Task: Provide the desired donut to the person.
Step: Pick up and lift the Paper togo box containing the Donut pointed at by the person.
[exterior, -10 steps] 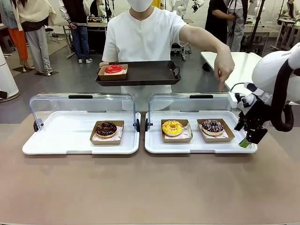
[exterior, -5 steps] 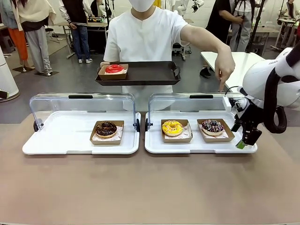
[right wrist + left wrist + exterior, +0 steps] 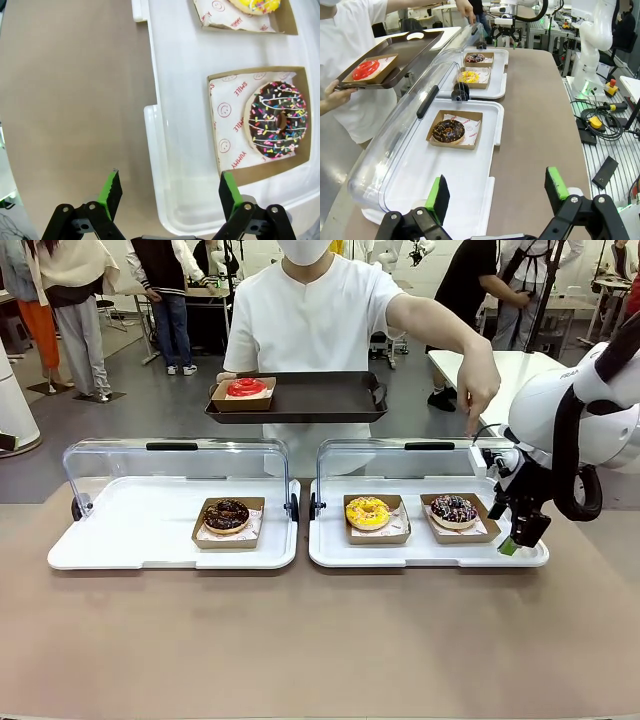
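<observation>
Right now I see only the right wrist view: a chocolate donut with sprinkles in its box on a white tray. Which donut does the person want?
Observer: The person's hand points down just behind the right white tray, nearest the sprinkled donut.
Operator: Does the person hold something?
Observer: Yes, a dark tray with a red donut in a box.
Operator: Where is the left gripper?
Observer: The left gripper hangs open at the outer end of the left white tray, which holds one chocolate donut.

A bystander in jeans (image 3: 172, 325) stands beyond the brown table (image 3: 320, 640)
</observation>
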Robot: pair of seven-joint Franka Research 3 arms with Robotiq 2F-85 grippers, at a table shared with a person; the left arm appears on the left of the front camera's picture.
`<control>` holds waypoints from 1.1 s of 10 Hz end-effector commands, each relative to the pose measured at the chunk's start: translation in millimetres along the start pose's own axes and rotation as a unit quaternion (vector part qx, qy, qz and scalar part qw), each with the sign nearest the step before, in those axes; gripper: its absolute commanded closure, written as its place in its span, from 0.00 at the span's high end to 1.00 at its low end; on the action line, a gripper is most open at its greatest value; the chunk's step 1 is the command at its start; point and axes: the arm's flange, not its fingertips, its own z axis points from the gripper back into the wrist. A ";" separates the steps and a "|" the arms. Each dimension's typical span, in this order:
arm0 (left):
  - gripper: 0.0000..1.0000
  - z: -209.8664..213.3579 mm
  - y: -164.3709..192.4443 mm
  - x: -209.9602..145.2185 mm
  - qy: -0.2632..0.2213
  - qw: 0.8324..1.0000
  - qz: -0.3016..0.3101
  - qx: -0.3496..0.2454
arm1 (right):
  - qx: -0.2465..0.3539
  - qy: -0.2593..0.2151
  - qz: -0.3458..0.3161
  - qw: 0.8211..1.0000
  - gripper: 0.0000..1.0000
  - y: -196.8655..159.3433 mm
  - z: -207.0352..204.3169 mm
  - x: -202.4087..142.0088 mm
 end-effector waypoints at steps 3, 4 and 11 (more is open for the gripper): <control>1.00 1.6 -0.1 0.8 -0.005 1.000 -0.001 0.004 | 0.000 0.000 0.000 1.000 1.00 0.0 0.2 -0.2; 1.00 1.6 -0.1 0.8 -0.005 1.000 -0.001 0.004 | -0.011 0.017 0.007 1.000 1.00 -1.3 -5.7 0.0; 1.00 1.6 -0.1 0.8 -0.005 1.000 -0.001 0.004 | -0.030 0.044 0.017 0.998 1.00 -32.4 -41.4 3.7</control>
